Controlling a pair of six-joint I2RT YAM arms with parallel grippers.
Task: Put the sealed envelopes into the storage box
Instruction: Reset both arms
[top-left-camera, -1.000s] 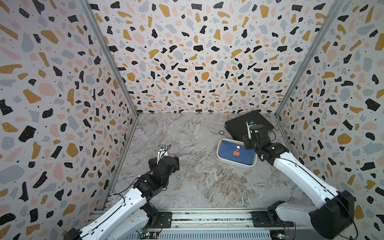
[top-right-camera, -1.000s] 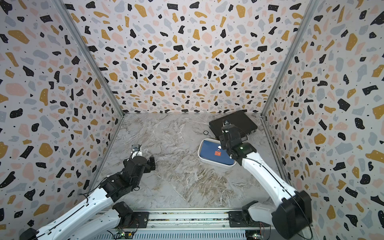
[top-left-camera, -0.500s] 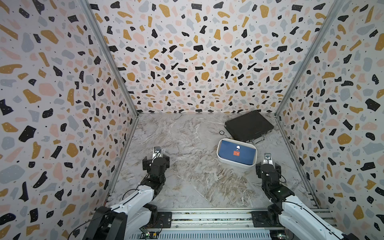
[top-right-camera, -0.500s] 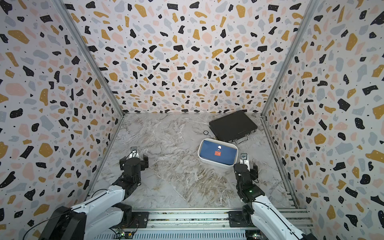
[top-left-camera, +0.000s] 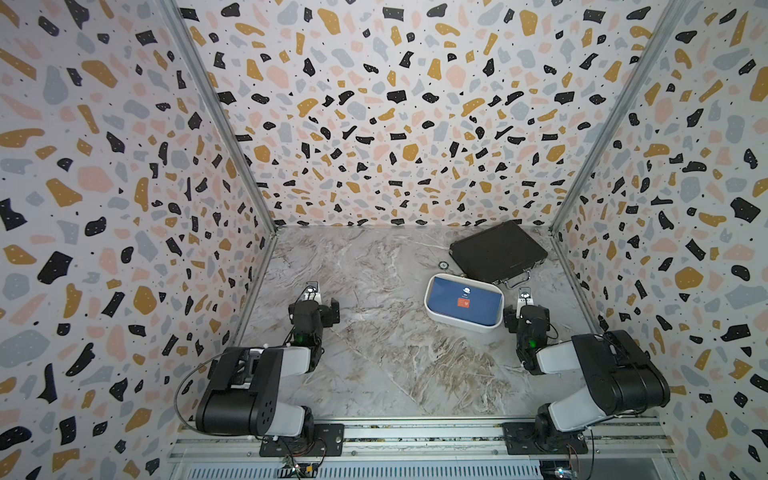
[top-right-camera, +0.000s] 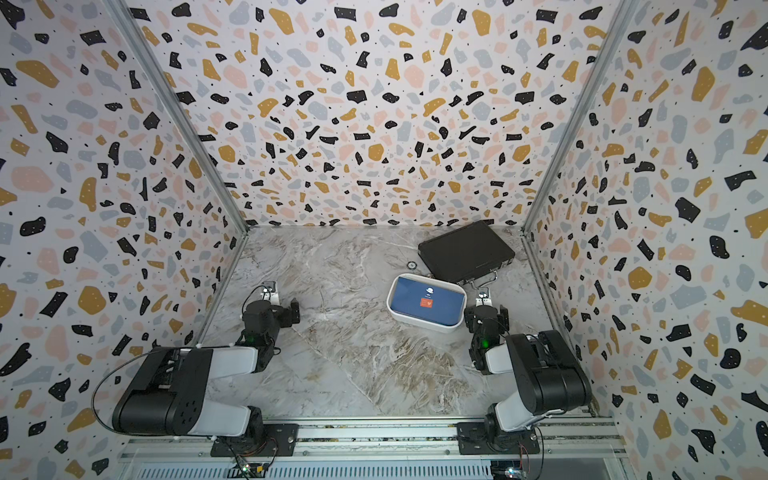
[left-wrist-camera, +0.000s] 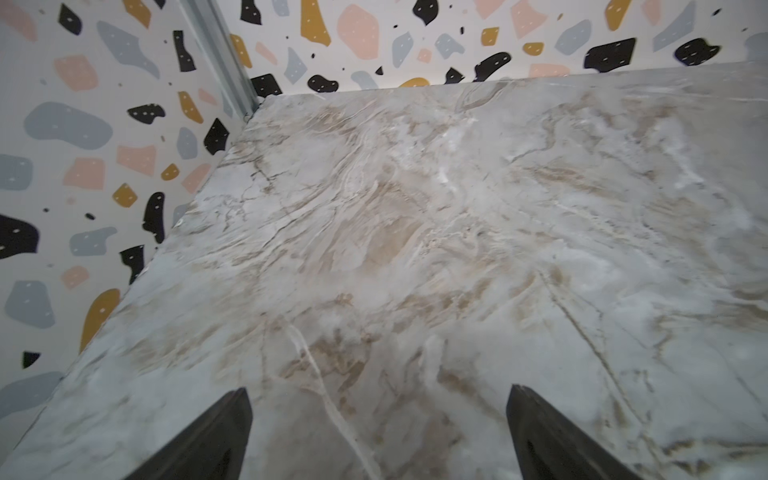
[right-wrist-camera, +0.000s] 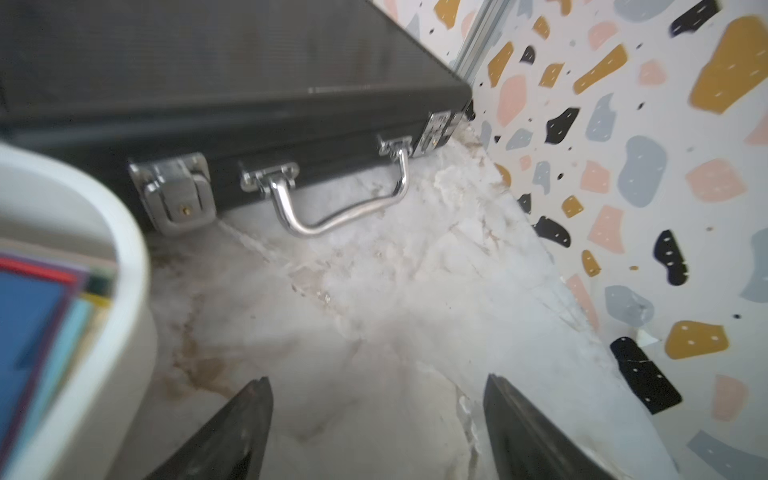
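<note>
The left gripper (left-wrist-camera: 378, 399) has its two dark fingers (left-wrist-camera: 216, 432) spread wide above the grey marble-patterned table (left-wrist-camera: 415, 208), with nothing between them. The right gripper (right-wrist-camera: 376, 386) is likewise parted and empty. Its tips sit low over the table, just beside the white glossy rounded plastic storage box (right-wrist-camera: 120, 257), and face the flat black briefcase with a chrome handle (right-wrist-camera: 249, 83).

The flat coloured paper sealed envelopes (top-left-camera: 461, 301) lie stacked inside the storage box. A navy one is on top, bearing a round white seal and a red sticker. In the right wrist view, edges of red, light blue and yellow ones show beneath it. In both top views I find no envelope on the table; only a small dark ring (top-left-camera: 443, 264) lies by the briefcase. Both arms are folded back near their bases.

The job looks finished, so the step in hand is most likely settling to rest. To do that well:
- Hold the right gripper clear of the box wall so the tub isn't nudged.
- Leave both sets of jaws apart.
- Check that no envelope corner rides over the rim.
</note>
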